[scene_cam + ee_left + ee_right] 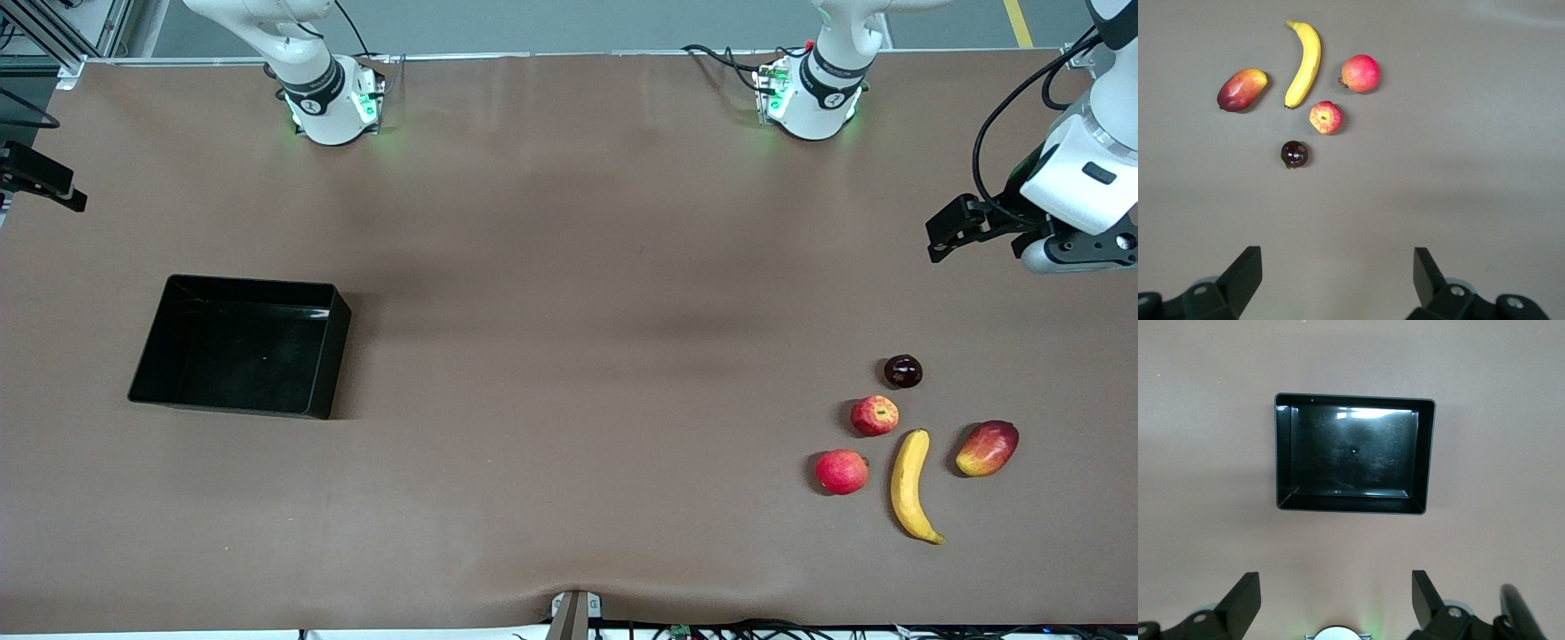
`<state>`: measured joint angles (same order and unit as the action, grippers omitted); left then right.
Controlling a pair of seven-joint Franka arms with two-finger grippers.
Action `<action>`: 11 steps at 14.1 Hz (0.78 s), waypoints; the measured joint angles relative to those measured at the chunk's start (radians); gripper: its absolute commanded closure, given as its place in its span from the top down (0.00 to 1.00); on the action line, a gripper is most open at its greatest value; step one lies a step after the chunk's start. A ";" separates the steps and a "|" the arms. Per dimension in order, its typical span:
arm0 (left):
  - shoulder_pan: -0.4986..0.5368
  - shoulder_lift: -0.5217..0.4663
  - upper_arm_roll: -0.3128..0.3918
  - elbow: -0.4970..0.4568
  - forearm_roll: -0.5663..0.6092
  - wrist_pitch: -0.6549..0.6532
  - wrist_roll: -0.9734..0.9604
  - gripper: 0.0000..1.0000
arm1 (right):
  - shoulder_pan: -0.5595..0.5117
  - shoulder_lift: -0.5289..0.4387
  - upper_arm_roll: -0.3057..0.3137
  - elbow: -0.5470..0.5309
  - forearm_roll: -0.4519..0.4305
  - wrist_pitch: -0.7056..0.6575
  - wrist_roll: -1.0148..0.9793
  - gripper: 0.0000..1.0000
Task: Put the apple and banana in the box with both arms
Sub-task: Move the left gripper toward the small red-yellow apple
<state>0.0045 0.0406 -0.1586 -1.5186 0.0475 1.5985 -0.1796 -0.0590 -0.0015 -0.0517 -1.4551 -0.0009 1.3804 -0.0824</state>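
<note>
The apple (875, 415) lies among a cluster of fruit toward the left arm's end of the table, and shows in the left wrist view (1325, 117). The banana (911, 484) lies beside it, nearer the front camera (1305, 63). The black box (249, 284) stands empty toward the right arm's end (1355, 398). My left gripper (1338, 257) is open and empty, raised over bare table near the fruit; its hand shows at the front view's edge (1076, 240). My right gripper (1336, 580) is open and empty, high above its base, at the front view's left edge.
A pinkish-red round fruit (841, 471), a red-yellow mango-like fruit (987, 449) and a dark plum (902, 371) lie close around the apple and banana. The two arm bases (333, 102) (809, 93) stand along the table's edge farthest from the front camera.
</note>
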 measured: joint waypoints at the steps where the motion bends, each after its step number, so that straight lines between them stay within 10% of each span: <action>1: 0.000 0.000 -0.001 0.000 0.000 0.000 0.000 1.00 | 0.000 0.000 0.000 0.000 0.000 0.000 0.000 1.00; 11: 0.002 0.039 0.004 -0.015 0.016 0.007 0.001 1.00 | -0.001 0.001 0.000 0.000 0.000 0.003 0.000 1.00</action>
<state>0.0065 0.0798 -0.1544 -1.5336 0.0631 1.6051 -0.1782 -0.0603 -0.0007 -0.0517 -1.4551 -0.0009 1.3830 -0.0825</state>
